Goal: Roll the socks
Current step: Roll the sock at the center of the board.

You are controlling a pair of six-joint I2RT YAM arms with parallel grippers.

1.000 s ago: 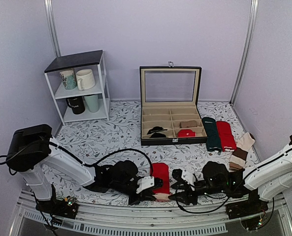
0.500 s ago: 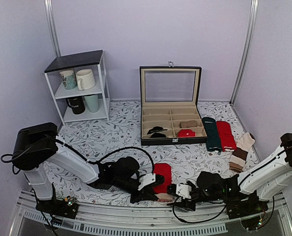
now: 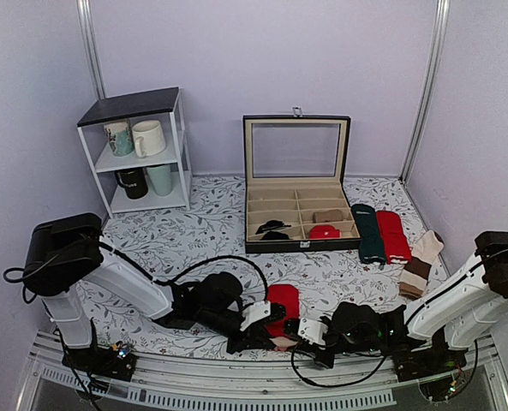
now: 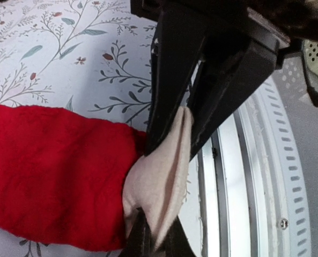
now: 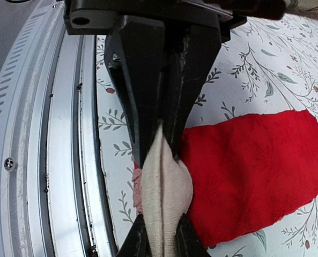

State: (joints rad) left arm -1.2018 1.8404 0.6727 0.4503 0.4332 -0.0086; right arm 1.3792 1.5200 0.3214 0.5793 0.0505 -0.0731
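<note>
The right gripper (image 5: pixel 159 142) has slid left along the near edge. It and the left gripper (image 4: pixel 172 142) now both clench the beige end of the long bright red knit socks (image 3: pixel 281 301).

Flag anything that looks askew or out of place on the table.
Only the beige-and-brown sock near the right edge: it lies tilted, while the dark green sock and plain red sock beside it lie straight. No spill or damage shows.
</note>
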